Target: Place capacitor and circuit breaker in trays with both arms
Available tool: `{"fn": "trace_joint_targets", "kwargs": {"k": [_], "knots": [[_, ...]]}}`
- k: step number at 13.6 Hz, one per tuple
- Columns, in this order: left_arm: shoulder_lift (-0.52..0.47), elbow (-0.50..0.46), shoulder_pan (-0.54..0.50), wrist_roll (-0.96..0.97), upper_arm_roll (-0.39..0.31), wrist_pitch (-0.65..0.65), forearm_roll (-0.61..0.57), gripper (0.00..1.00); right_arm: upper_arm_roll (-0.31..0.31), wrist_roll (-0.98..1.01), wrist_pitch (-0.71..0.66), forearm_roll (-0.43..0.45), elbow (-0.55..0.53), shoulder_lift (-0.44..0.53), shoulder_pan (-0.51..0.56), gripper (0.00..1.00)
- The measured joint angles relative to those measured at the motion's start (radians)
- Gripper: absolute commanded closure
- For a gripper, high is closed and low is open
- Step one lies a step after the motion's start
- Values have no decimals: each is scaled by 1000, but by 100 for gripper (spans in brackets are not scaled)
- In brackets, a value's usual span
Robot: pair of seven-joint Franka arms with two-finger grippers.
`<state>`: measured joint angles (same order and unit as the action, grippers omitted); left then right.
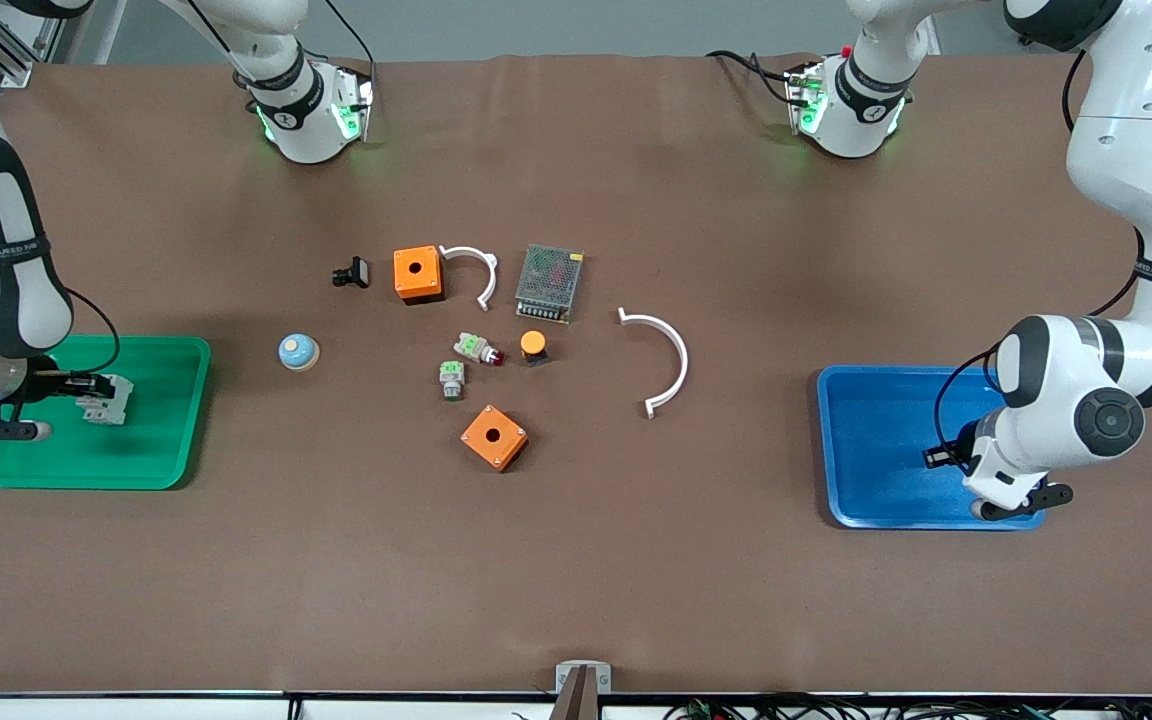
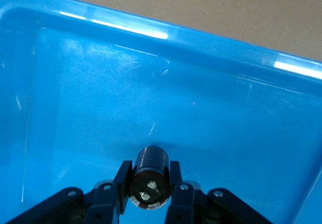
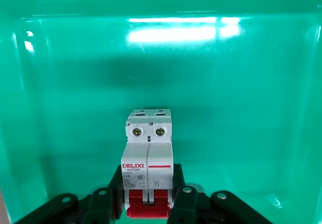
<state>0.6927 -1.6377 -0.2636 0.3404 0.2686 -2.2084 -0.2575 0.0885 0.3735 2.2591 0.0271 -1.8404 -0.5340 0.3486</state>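
Note:
My left gripper [image 1: 939,457] is shut on the capacitor [image 1: 935,457], a small black cylinder with a silvery end. It holds it low over the blue tray [image 1: 866,440] at the left arm's end of the table. In the left wrist view the capacitor [image 2: 150,173] sits between the fingers [image 2: 123,179], above the tray floor [image 2: 100,108]. My right gripper [image 1: 86,392] is shut on the circuit breaker [image 1: 108,402], a light grey block with red levers, inside the green tray [image 1: 156,440]. In the right wrist view the breaker [image 3: 148,148] stands upright between the fingers [image 3: 180,181].
Mid-table lie two orange boxes [image 1: 417,273] [image 1: 494,437], two white arcs [image 1: 476,268] [image 1: 666,360], a mesh power supply [image 1: 549,283], a black clip [image 1: 351,272], a blue round knob [image 1: 297,351], two green-topped grey parts [image 1: 476,348] [image 1: 452,379] and an orange-capped button [image 1: 533,346].

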Motion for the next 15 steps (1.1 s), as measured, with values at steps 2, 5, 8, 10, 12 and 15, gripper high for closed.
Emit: {"fn": "trace_joint_targets", "kwargs": {"k": [2, 5, 8, 10, 12, 15], "knots": [[-9, 4, 0, 0, 2, -2, 0, 0, 0, 0, 22, 0, 0, -7, 7, 78], [-62, 48, 0, -3, 4, -7, 0, 0, 0, 0, 33, 0, 0, -15, 10, 12], [-188, 104, 1, -42, 15, 69, 0, 0, -2, 0, 33, 0, 4, -15, 11, 1], [-306, 134, 3, -94, 40, 206, 0, 0, -9, 0, 3, 0, 22, 2, 10, 1], [-404, 159, 5, -129, 73, 352, 0, 0, -20, -5, -87, 0, 39, 59, 1, 2], [-513, 179, 6, -242, 76, 480, 72, 0, -31, -87, -212, -1, 24, 186, -58, 2]]}}
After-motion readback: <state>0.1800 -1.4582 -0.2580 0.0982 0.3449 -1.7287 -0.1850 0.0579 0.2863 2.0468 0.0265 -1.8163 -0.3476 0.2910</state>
